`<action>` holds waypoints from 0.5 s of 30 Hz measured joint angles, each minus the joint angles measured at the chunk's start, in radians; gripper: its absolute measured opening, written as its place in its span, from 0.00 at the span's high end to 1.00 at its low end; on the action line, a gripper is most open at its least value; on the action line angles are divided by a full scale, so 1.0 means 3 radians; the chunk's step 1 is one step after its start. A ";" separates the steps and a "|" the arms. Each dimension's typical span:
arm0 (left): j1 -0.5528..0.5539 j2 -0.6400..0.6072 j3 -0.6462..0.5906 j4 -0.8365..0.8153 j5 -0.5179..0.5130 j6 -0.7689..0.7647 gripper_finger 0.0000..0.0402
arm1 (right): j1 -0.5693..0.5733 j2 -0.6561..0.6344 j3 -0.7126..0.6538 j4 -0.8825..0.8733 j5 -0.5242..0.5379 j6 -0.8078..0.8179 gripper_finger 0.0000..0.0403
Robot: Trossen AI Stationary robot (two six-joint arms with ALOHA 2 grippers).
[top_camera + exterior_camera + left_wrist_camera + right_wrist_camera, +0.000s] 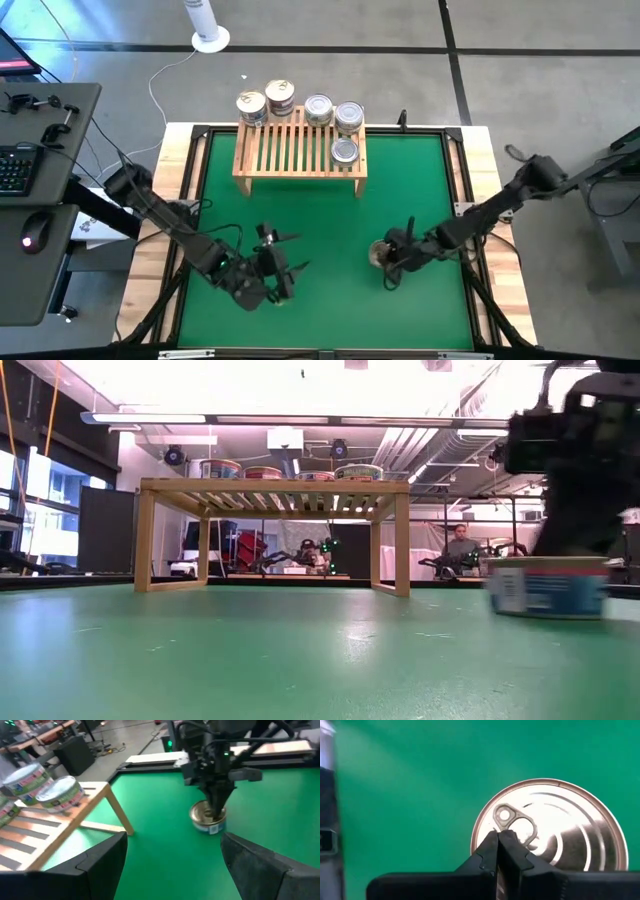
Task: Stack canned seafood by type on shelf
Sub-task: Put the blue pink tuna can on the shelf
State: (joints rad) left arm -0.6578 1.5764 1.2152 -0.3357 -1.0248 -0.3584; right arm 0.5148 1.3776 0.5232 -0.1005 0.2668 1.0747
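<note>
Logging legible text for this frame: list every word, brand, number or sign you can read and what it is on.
No text is legible in any view.
Tins on the shelf: printed side labels, too blurred to read.
Tin on the green mat under the right gripper: blue and white label, blurred; its lid carries no print.
Keyboard on the side desk: keys too small to read.

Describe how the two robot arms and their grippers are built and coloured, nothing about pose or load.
Both arms are dark, nearly black, made of slim jointed segments with thin black cables running along them. The left gripper has two broad, flat, angular black fingers. The right gripper ends in two narrow black fingers tapering to a point. A small green light glows on the right wrist housing.
</note>
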 joint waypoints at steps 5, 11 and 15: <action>-0.0198 0.0000 -0.0001 -0.0320 0.0003 -0.0419 0.24 | -0.0167 0.0611 0.0036 0.1306 0.0028 -0.0572 1.00; -0.0349 0.0002 -0.0002 -0.1036 0.0241 -0.1577 0.24 | -0.0468 0.1273 0.0741 0.1673 -0.0021 -0.1454 1.00; -0.0415 0.0071 -0.0103 -0.1294 0.0369 -0.2206 0.24 | -0.0590 0.1670 0.1402 0.1569 -0.0014 -0.2071 1.00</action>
State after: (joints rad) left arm -0.7822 1.5977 1.1843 -0.7239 -0.9143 -1.0201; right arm 0.3377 1.8786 0.9438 0.3701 0.2626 0.4536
